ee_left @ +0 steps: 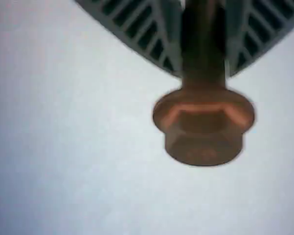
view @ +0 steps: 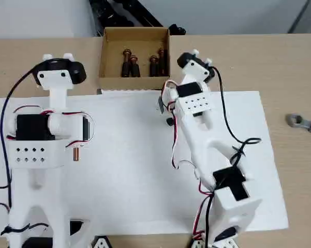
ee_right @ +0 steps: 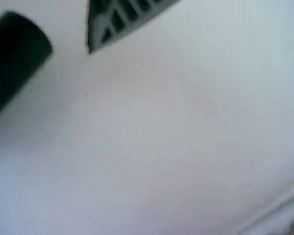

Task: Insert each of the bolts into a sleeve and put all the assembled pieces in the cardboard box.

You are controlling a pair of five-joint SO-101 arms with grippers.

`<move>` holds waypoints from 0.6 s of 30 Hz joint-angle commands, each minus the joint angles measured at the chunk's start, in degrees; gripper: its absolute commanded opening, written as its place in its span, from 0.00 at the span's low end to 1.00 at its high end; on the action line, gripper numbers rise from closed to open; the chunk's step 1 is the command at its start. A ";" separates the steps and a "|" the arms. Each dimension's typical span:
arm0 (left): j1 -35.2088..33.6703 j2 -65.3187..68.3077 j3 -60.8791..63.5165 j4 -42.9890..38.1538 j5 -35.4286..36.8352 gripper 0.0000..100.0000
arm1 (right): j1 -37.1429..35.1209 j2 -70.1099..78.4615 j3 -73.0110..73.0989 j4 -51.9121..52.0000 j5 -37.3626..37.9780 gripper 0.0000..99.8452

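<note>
**Bolt in the left gripper, four pieces already boxed**

The left gripper is clamped on the shank of a copper bolt, whose flanged hex head hangs below the fingertips over the white paper sheet. In the high view, the bolt shows just beside the left arm's wrist, over the left part of the sheet and well apart from the cardboard box.

The box sits on the wooden table at the far edge of the sheet, between the two arms. Four assembled pieces lie inside it in two pairs, one pair toward each side wall.

The right gripper is low over the sheet just in front of the box's right corner (whether it is wide, narrow or holding anything, I cannot tell). A black sleeve lies on the paper near it.

A metal wrench rests on the bare table off the sheet's right edge.
</note>
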 commanded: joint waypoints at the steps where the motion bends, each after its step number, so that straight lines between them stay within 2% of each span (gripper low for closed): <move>1: -0.35 -2.20 0.75 0.79 -0.09 0.01 | 0.57 1.36 -5.80 0.92 -0.53 0.23; 18: -0.26 -3.96 1.27 0.62 -0.18 0.01 | 0.13 10.42 -6.15 0.84 -2.55 0.23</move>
